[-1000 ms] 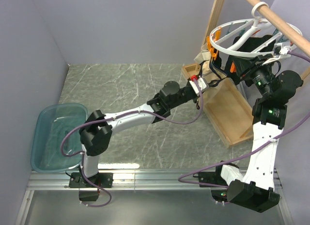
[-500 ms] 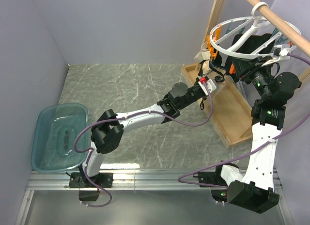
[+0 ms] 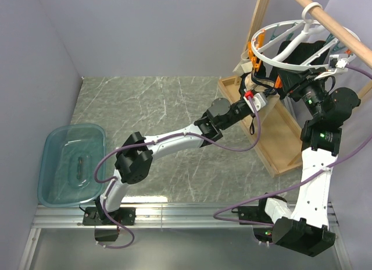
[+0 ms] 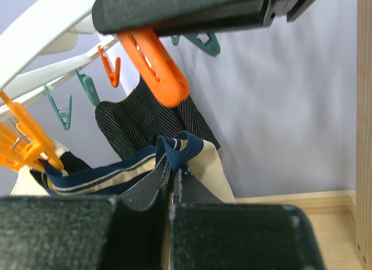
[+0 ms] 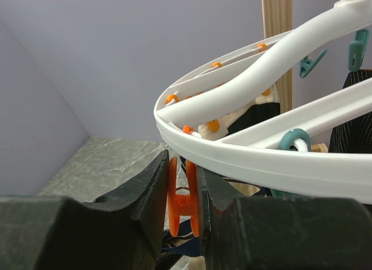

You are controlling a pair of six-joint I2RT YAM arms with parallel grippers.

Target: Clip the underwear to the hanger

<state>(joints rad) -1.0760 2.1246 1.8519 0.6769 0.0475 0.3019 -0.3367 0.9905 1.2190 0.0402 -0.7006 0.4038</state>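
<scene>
Underwear (image 4: pixel 104 178) is being pinched in the closed left gripper (image 4: pixel 170 185), waistband stretching leftward from its fingertips (image 4: pixel 145 191); right gripper (image 5: pixel 182 183) is squeezing an orange clip (image 5: pixel 181 210) under the hanger (image 5: pixel 261 159).

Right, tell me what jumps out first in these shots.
The white ring hanger hanging from the wooden rod at right, bristling with orange and teal clips. Under it, the left gripper pinches the underwear by its navy trim, while the right gripper squeezes an orange clip beneath the rim.
</scene>
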